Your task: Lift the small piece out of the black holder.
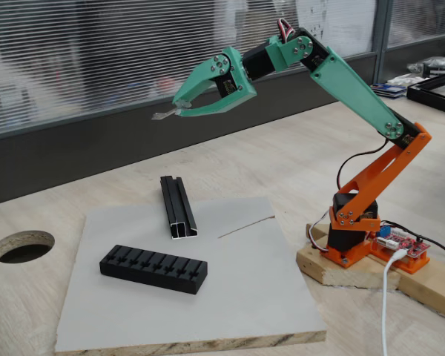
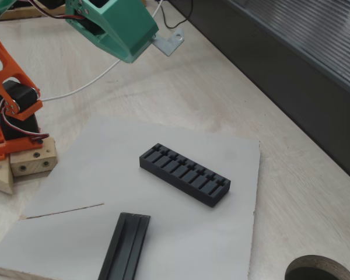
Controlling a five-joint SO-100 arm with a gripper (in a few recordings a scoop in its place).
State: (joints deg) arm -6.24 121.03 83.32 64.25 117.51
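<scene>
The black holder (image 1: 154, 268) (image 2: 185, 174), a low slotted block, lies on the grey board (image 1: 245, 304) (image 2: 105, 157). High above the board, my green gripper (image 1: 179, 110) (image 2: 141, 49) is shut on the small piece (image 1: 164, 115) (image 2: 170, 41). The piece is a flat silvery metal sliver that sticks out past the fingertips. In a fixed view the gripper hangs well above and behind the holder; nothing touches the holder.
A black grooved rail (image 1: 178, 206) (image 2: 123, 248) also lies on the board, and a thin dark crack runs in from the board's edge. A round hole (image 1: 22, 246) (image 2: 324, 269) is cut in the wooden table. The orange arm base (image 1: 352, 237) (image 2: 11, 116) stands on a wooden block.
</scene>
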